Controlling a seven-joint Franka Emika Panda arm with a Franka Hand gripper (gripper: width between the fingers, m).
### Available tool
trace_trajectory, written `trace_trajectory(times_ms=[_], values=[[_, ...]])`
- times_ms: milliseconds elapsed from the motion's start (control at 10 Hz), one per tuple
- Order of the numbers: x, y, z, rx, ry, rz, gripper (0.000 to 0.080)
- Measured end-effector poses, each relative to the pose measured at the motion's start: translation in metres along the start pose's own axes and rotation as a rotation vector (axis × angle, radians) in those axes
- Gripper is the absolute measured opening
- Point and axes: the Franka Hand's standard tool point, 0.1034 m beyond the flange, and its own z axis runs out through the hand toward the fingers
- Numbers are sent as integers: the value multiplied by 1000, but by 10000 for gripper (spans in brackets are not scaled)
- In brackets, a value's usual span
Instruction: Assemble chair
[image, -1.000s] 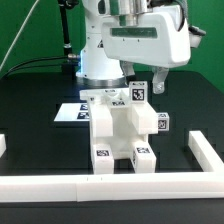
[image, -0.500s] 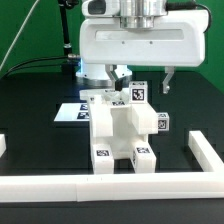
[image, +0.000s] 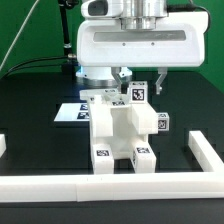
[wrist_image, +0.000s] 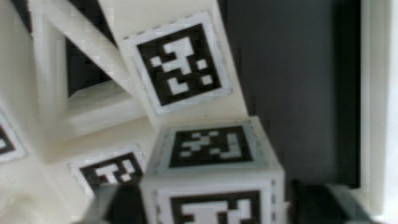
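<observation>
The chair (image: 125, 132) stands as one blocky white assembly with black-and-white tags in the middle of the black table. A tagged upright part (image: 138, 91) rises at its back. My gripper (image: 141, 82) hangs just above that part with its wide white body facing the exterior camera. One dark finger (image: 122, 76) is on each side of the part's top, and both stand apart from it, so the gripper is open. The wrist view shows a tagged block (wrist_image: 214, 150) and a tall tagged slab (wrist_image: 178, 65) very close and blurred.
The marker board (image: 72, 112) lies flat on the table at the exterior view's left of the chair. White border rails (image: 100, 186) run along the front and sides. The robot's base (image: 95, 66) stands behind the chair.
The gripper has turned about its vertical axis until its broad side faces the exterior camera. Its fingers have then come a little closer together around the top tagged part.
</observation>
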Motion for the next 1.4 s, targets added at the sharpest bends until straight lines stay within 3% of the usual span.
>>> trace_trajectory(times_ms=[100,1000,1400], values=[[0,0,0,0,0,47,282],[24,-15,3,35,15,535,284],[38,-14,5,49,23,674,284]])
